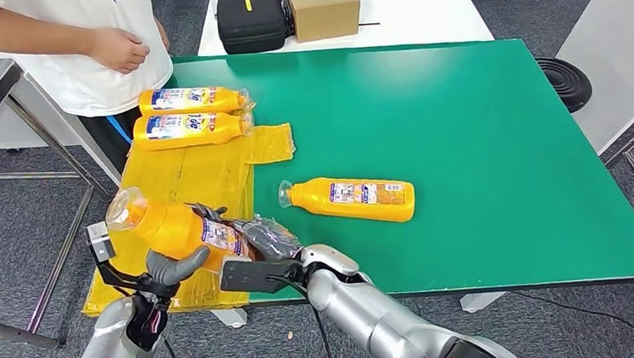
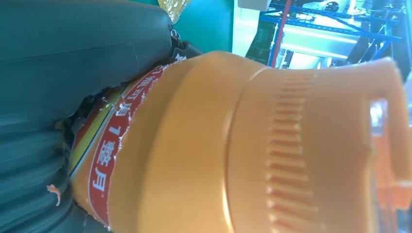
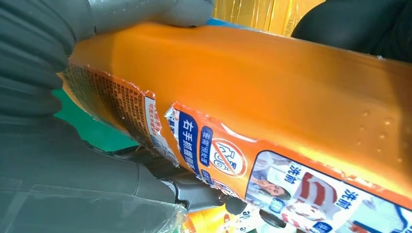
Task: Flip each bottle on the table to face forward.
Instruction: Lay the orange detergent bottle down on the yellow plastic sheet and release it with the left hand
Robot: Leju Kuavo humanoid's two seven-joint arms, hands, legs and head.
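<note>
Above the table's near left corner I hold an orange bottle (image 1: 172, 229) with a torn label, tilted, its clear-capped end up and to the left. My left hand (image 1: 171, 267) grips it from below near the neck, and my right hand (image 1: 263, 239) wraps its base end. The left wrist view shows the bottle's shoulder and ribbed cap (image 2: 272, 145) close against my left hand (image 2: 58, 73). In the right wrist view my right hand (image 3: 48, 121) closes around the bottle's body (image 3: 291, 97). A second bottle (image 1: 354, 199) lies label-up mid-table. Two more bottles (image 1: 192, 99) (image 1: 186, 129) lie side by side at the far left.
A yellow plastic sheet (image 1: 194, 176) covers the left side of the green table (image 1: 481, 132). A person (image 1: 89, 43) stands at the far left corner, one hand held by the body. A black case (image 1: 250, 17) and a cardboard box (image 1: 323, 3) sit on the white table behind. A black stool (image 1: 567, 82) stands to the right.
</note>
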